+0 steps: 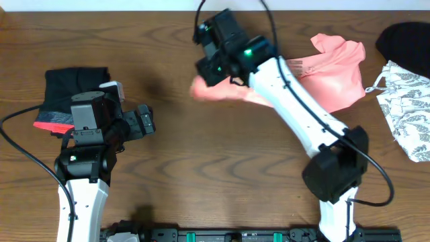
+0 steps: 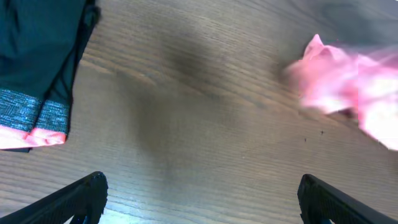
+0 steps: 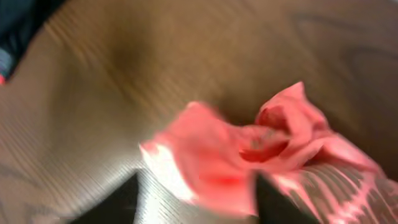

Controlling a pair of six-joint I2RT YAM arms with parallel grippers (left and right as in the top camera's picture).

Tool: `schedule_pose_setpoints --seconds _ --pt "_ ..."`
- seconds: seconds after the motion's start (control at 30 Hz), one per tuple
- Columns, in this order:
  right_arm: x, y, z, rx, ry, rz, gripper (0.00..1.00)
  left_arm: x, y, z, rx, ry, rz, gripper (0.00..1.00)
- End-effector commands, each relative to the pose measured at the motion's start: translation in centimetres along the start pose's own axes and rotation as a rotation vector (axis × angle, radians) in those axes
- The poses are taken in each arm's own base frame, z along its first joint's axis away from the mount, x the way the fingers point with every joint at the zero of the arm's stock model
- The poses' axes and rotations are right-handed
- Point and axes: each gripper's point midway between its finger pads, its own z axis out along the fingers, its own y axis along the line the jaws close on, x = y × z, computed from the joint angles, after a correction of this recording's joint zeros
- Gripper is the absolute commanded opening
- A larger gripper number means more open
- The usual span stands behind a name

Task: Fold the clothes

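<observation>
Tabletop (image 1: 215, 175): brown wood grain, filling all three views.
Salmon-pink garment (image 1: 334, 72): crumpled at upper right of overhead view, with one end stretching leftward to upper centre, partly hidden beneath the right arm; blurred in both wrist views.
Right gripper (image 3: 198, 202): at upper centre of overhead view, just over the stretched end. Jaws parted, dark fingers (image 3: 124, 202) well apart at bottom of wrist view, pink cloth bunched in the gap; contact with the fingers not discernible through blur.
Left gripper (image 2: 200, 193): at left centre of overhead view, pointing right. Jaws released wide, bare wood between them, grasping nothing.
Black garment with red-grey band (image 1: 67, 91): compact rectangle at upper left of overhead view, partly under the left arm, band along its lower edge.
White garment with grey print (image 1: 403, 114): at right edge, just beside the salmon-pink garment.
Plain black garment (image 1: 406, 37): in upper right corner, above the white one.
</observation>
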Motion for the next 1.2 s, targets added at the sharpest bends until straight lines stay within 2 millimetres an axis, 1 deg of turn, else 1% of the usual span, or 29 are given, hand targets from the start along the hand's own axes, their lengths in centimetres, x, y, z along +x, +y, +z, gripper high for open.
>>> schedule_pose_setpoints --seconds 0.0,0.13,0.23,0.3,0.37,0.4,0.43,0.47,0.53,0.57,0.6,0.67,0.73,0.87,0.93,1.03,1.1,1.17 --pt "-1.4 -2.4 -2.4 0.119 -0.054 -0.012 0.82 -0.8 -0.6 -0.4 0.020 -0.017 -0.003 0.98" --pt "-1.6 -6.0 -5.4 0.210 -0.082 0.040 0.83 -1.1 -0.6 -0.4 0.022 -0.028 -0.002 0.98" --pt "-1.1 -10.6 -8.9 0.321 -0.104 0.162 0.83 -1.5 -1.2 -0.4 0.054 -0.042 0.002 0.98" --pt "-0.2 -13.8 -11.3 0.387 -0.110 0.262 0.83 -1.9 -2.4 -0.5 0.117 -0.055 0.009 0.98" --pt "1.5 -16.8 -13.3 0.429 -0.097 0.375 0.84 -2.2 -3.4 -0.5 0.168 -0.067 0.023 0.98" --pt "2.8 -18.2 -14.2 0.447 -0.078 0.442 0.85 -2.4 -3.8 -0.5 0.179 -0.071 0.029 0.98" --pt "4.0 -19.2 -14.8 0.457 -0.053 0.495 0.85 -2.4 -4.3 -0.3 0.189 -0.071 0.036 0.98" --pt "6.1 -20.5 -15.5 0.471 0.000 0.567 0.85 -2.4 -4.9 0.0 0.204 -0.069 0.052 0.98" --pt "8.9 -22.0 -16.3 0.499 0.073 0.651 0.85 -2.1 -6.3 0.7 0.233 -0.053 0.082 0.99" --pt "10.6 -22.9 -16.6 0.515 0.120 0.699 0.85 -1.9 -7.2 1.3 0.250 -0.040 0.101 1.00" --pt "11.9 -23.6 -16.9 0.527 0.150 0.737 0.86 -1.6 -7.8 2.0 0.261 -0.027 0.117 1.00" --pt "14.2 -25.1 -17.3 0.537 0.196 0.810 0.86 -0.8 -9.1 3.6 0.279 0.009 0.146 0.98" --pt "15.7 -26.1 -17.4 0.535 0.219 0.856 0.86 0.0 -10.1 5.3 0.292 0.048 0.165 0.96" --pt "18.9 -28.0 -17.0 0.540 0.265 0.940 0.85 2.2 -11.3 8.9 0.303 0.133 0.193 0.87" --pt "20.6 -28.5 -16.3 0.528 0.291 0.981 0.85 3.5 -11.9 10.5 0.306 0.176 0.208 0.87" --pt "23.0 -28.7 -14.5 0.481 0.330 1.011 0.85 5.8 -12.5 12.5 0.304 0.250 0.228 0.87" --pt "24.7 -28.6 -13.0 0.446 0.352 1.030 0.85 7.3 -12.5 13.5 0.296 0.298 0.235 0.87" --pt "26.0 -28.7 -11.7 0.425 0.359 1.032 0.86 8.3 -12.1 14.4 0.284 0.333 0.232 0.88"
